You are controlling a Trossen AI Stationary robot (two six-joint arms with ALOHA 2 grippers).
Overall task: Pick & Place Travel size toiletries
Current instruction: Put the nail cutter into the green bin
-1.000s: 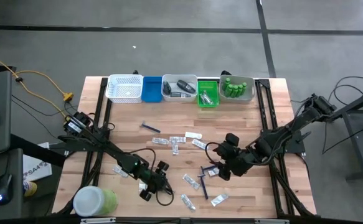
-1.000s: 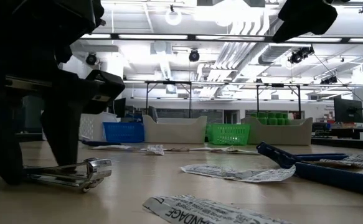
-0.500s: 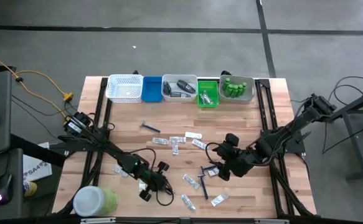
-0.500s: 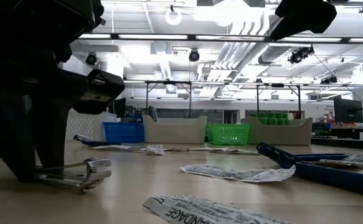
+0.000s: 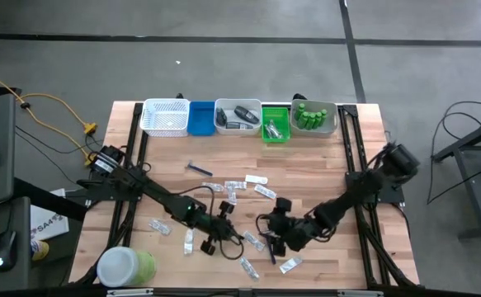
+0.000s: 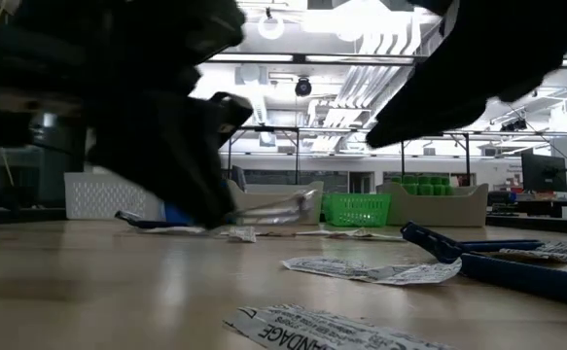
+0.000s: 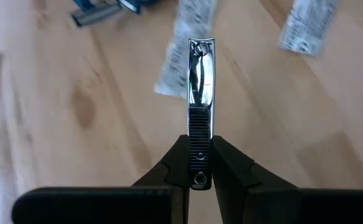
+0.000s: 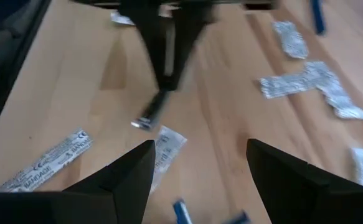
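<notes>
My left gripper was clamped on a silver nail clipper, lifted clear of the table, mid-board. Carry step, I judged; next, swing it to the grey bin. My right gripper hung wide open, empty, near the razors.

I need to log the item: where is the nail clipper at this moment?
The nail clipper is held in the shut left pincer, lifted above the table's front middle in the high view, over bandage sachets, left of the right pincer.
</notes>
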